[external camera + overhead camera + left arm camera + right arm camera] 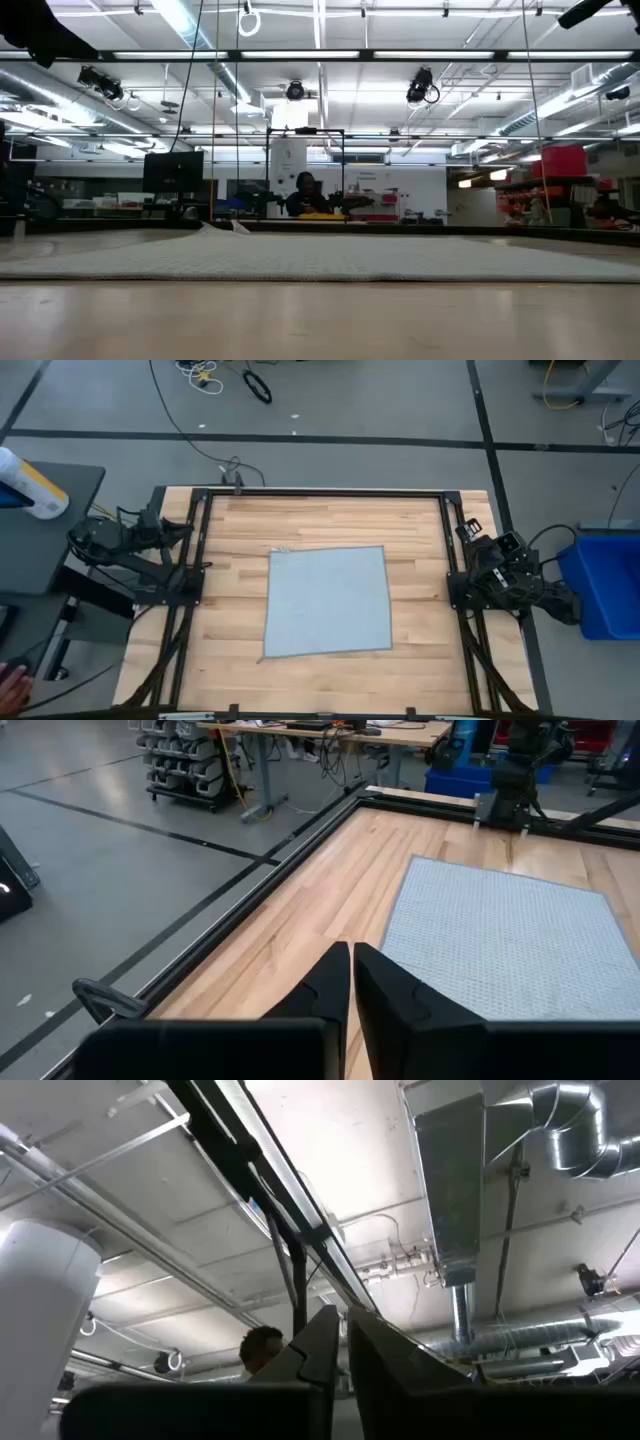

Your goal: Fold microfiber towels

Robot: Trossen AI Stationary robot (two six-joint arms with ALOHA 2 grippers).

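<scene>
Towel (330, 603) flat mid-table, well apart from both closed grippers, left (352, 982), right (340, 1342), seemingly unfolded

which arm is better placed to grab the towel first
Left, probably. The left gripper points across the table at the towel, lying flat and unfolded. The right gripper is parked at the table's right edge, aimed up at the ceiling.
</scene>
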